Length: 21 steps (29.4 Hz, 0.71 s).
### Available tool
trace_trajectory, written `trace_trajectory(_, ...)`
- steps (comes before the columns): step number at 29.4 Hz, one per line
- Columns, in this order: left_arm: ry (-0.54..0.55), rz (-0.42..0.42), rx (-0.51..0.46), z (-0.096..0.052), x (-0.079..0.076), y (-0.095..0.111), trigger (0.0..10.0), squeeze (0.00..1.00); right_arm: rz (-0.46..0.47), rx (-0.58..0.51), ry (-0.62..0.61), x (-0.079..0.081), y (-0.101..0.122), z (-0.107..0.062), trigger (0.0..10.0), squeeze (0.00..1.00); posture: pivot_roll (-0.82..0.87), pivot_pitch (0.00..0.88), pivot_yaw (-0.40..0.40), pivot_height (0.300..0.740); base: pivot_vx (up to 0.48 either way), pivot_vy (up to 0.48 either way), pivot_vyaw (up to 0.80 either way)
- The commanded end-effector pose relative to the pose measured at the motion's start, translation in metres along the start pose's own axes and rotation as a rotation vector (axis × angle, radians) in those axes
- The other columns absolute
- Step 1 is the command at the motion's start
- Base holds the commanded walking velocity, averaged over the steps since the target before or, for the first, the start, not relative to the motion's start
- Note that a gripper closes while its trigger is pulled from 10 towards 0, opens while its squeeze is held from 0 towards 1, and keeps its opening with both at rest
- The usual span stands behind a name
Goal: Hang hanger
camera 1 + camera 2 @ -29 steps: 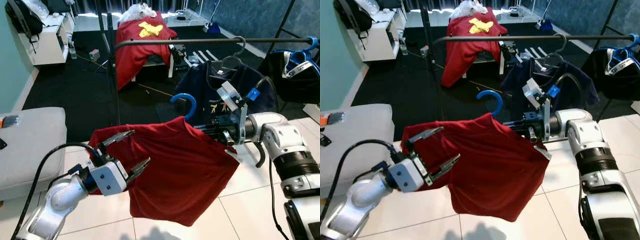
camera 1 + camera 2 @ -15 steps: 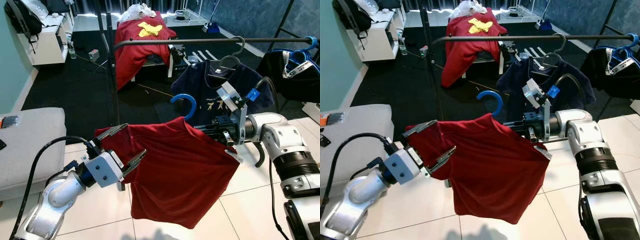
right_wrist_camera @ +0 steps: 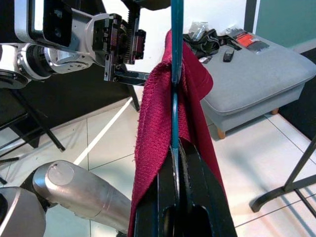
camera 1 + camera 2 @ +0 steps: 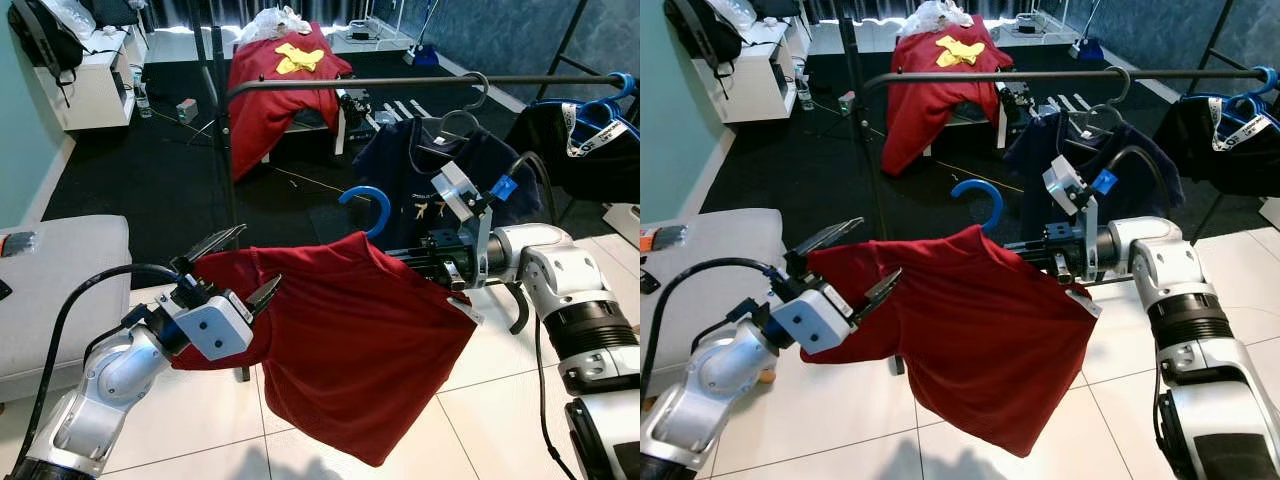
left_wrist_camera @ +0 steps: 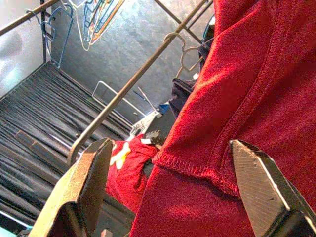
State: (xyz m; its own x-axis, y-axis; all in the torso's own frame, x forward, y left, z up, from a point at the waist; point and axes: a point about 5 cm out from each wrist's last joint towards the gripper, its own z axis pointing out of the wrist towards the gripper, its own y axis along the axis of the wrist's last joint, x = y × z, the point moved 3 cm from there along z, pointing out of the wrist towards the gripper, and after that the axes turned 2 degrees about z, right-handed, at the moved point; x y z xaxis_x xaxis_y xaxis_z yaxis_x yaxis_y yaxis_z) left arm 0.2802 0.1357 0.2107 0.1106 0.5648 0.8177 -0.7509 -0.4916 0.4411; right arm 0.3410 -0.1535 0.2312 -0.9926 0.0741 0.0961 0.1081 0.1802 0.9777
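The left gripper (image 4: 238, 268) is spread wide around the left shoulder edge of the red shirt (image 4: 360, 340). The shirt hangs on a blue hanger (image 4: 368, 203), below the clothes rail (image 4: 400, 83). The right gripper (image 4: 432, 262) is clamped on the hanger at the shirt's right shoulder.

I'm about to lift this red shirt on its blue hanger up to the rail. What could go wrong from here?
1. The left gripper is open around the red shirt sleeve edge, not clamped; lifting may snag or drag the cloth off the blue hanger.
2. The right gripper is shut on the hanger by one end only, so it may tilt and the shirt slide.
3. The rail already holds a navy shirt; the hook could catch it.
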Motion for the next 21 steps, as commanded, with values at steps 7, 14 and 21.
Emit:
trace_trajectory(7, -0.027, 0.030, -0.011, 0.000, -0.007, 0.001, 10.0, 0.00, -0.032, -0.013, 0.004, 0.000, 0.007, 0.000, 10.0, 0.00, 0.06, 0.104, -0.050, 0.740, 0.000, 0.000, 0.00)
trace_trajectory(14, -0.043, 0.043, -0.022, -0.001, -0.012, 0.001, 0.4, 0.00, -0.033, -0.010, 0.005, 0.001, 0.007, 0.000, 10.0, 0.00, 0.06, 0.098, -0.052, 0.740, 0.000, 0.000, 0.00)
trace_trajectory(21, -0.057, 0.057, -0.031, -0.002, -0.015, 0.003, 0.0, 0.00, -0.033, -0.011, 0.004, 0.001, 0.006, 0.000, 10.0, 0.00, 0.06, 0.094, -0.052, 0.740, 0.000, 0.000, 0.00)
